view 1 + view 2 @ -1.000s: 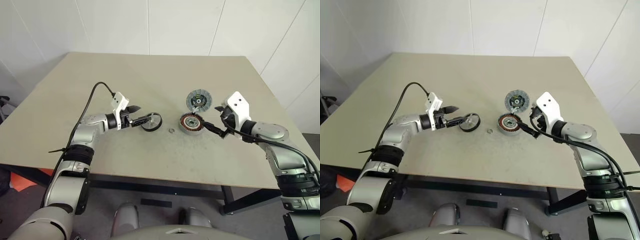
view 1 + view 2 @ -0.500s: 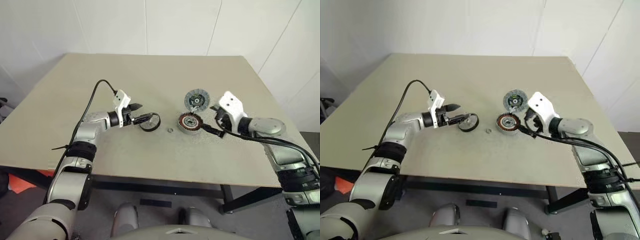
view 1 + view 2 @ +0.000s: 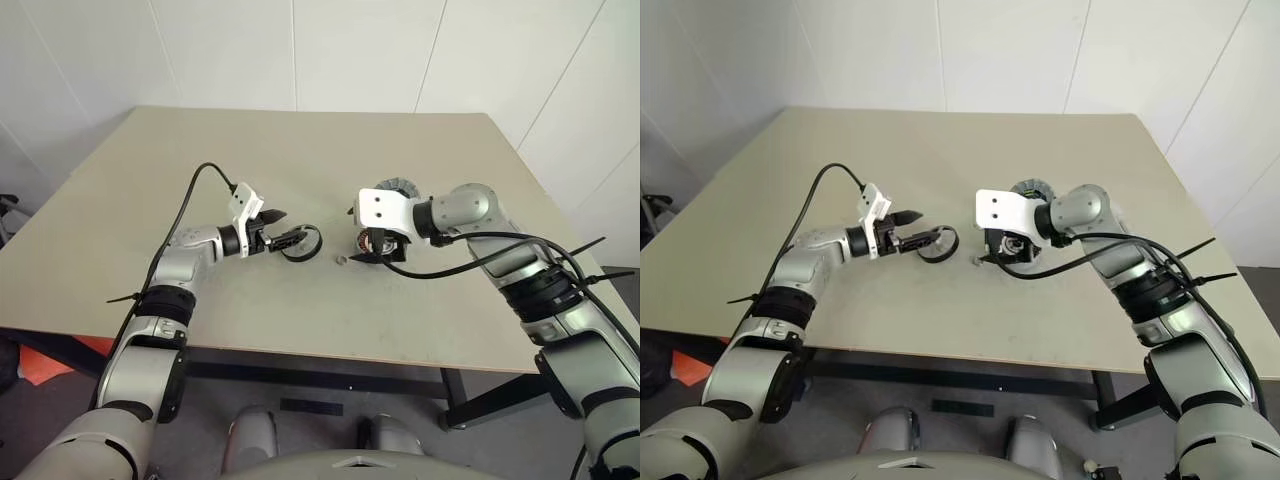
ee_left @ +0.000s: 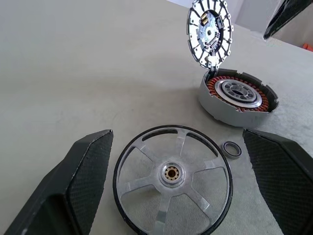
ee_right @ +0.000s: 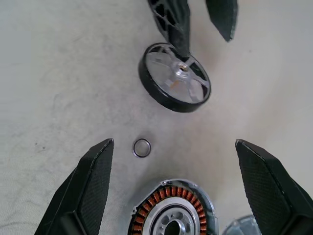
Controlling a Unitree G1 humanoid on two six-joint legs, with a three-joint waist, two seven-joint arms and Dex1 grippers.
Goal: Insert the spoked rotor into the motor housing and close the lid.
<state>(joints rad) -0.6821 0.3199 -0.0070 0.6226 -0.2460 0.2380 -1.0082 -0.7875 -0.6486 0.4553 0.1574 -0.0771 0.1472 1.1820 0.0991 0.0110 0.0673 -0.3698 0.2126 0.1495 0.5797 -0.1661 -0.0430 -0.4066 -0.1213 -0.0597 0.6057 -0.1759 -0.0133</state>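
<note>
On desk [image 3: 150,170], spoked rotor [image 4: 172,179] lies flat below spread fingers of my left tool [image 3: 290,240], not yet pinched. Motor housing [image 4: 238,97] sits apart toward my right, windings exposed, lid [image 4: 210,32] standing tilted up at its far edge. Small ring [image 5: 142,147] loose between rotor and housing. My right tool [image 5: 173,191] hangs spread over housing, holding nothing. Step in hand: positioning right tool. Next, by my judgement: close right fingers; left tool stays open in place.

Black-rimmed spoked rotor [image 4: 172,181] with silver spokes, grey motor housing [image 4: 237,97] with copper-brown windings, beige table [image 3: 300,160]
</note>
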